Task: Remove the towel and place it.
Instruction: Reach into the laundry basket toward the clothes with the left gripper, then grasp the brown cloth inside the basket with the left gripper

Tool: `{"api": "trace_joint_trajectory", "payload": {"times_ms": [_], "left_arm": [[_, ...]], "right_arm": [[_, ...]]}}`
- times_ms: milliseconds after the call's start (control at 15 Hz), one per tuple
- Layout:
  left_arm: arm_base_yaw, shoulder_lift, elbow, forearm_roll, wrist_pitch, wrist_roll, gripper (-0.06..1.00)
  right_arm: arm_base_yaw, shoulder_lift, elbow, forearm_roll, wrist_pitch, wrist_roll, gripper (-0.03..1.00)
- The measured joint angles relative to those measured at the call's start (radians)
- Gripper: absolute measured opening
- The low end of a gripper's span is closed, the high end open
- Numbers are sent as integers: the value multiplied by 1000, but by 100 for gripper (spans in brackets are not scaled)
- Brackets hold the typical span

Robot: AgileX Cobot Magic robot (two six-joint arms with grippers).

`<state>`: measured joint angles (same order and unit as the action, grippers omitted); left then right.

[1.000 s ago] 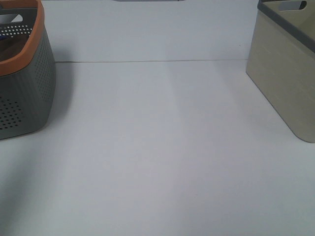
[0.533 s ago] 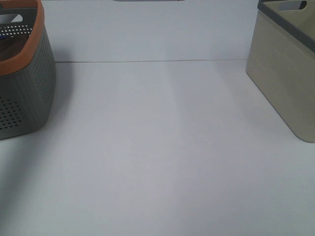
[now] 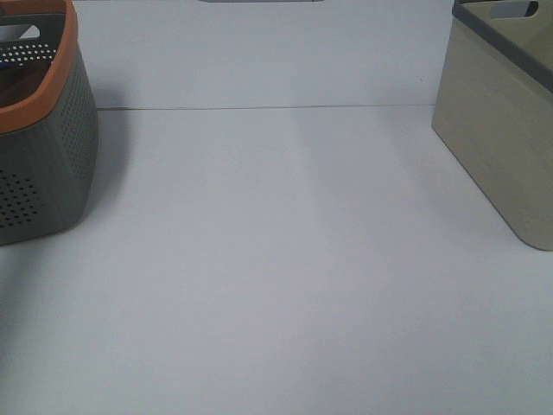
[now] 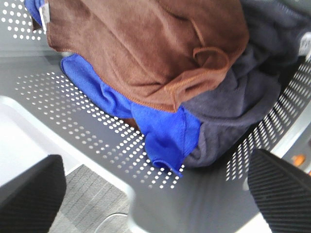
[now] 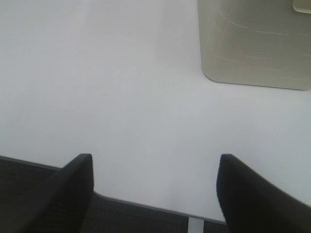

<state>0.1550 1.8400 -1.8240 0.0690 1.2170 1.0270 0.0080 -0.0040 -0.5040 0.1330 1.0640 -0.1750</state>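
Far left, a grey plastic basket with rounded corners, an orange rim and walls punched with rows of small holes; in the left wrist view the same perforated wall looks smooth and hard. Inside lies a heap of soft cloths. The towel is on top: brown plush, short nap, stitched hem, rumpled, with one fold curled into a loop and a small white tag at a corner near the basket wall. Under it a bright blue cloth pokes out, thinner, its hemmed corner hanging onto the holes. A dark grey fuzzy cloth sits beside and partly beneath the towel. Nothing covers the towel. The left gripper hangs above the heap, its black ribbed fingers spread wide, touching nothing. Middle: a flat matte white counter. Right: a beige bin, straight-walled with faint wood-grain lines, rounded base corners, a dark grey rim and a handle slot. The right gripper is over the counter edge, fingers partly open and holding nothing, well apart from the bin, with dark floor below.
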Motion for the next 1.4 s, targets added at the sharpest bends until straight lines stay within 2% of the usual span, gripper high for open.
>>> {"api": "trace_joint_trajectory", "payload": {"times_ms": [333,467,667,1000,1400], "left_arm": [[15,103,0,-26,-19,92,95],[15,158,0,-62,-59,106,95],[15,229,0,-120,-60,179,94],[15,288,0,-120,-86,259,92],[15,310,0,-122,-121,271,88]], "right_arm": [[0,0,0,1,0,0,62],[0,0,0,1,0,0,62],[0,0,0,1,0,0,62],[0,0,0,1,0,0,62],[0,0,0,1,0,0,62]]}}
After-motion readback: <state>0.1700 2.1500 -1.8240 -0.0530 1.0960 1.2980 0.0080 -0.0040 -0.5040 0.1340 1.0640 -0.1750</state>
